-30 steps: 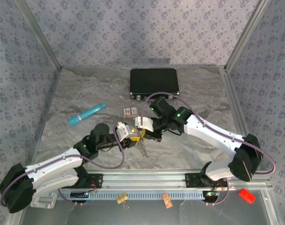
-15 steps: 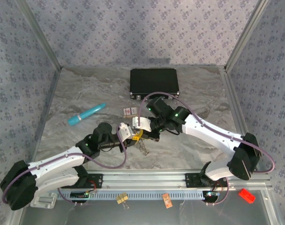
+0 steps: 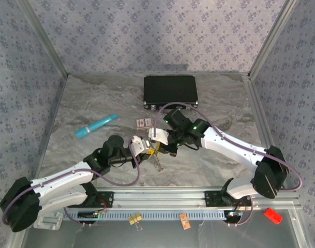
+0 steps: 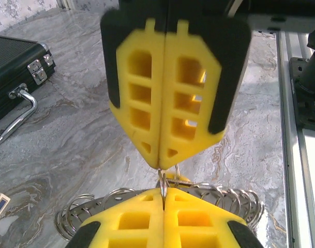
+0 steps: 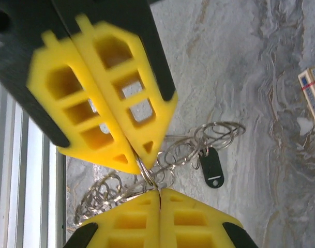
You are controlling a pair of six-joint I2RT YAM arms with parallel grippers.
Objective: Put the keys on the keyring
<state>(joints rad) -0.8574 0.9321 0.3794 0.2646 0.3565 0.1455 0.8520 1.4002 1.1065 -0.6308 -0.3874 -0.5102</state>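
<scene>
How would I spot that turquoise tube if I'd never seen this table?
Find the black case at the back of the marble table. Left and nearer lies the turquoise tube, slanted, left of the small red-and-white box. It alone is long and turquoise.

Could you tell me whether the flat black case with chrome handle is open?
No, the flat black case lies closed, its lid flat.

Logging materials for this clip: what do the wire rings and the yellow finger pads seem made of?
The wire rings look like thin silvery metal, polished: they glint and reflect light. The finger pads look like matte yellow moulded plastic, perhaps rubbery, with open lattice cut-outs.
</scene>
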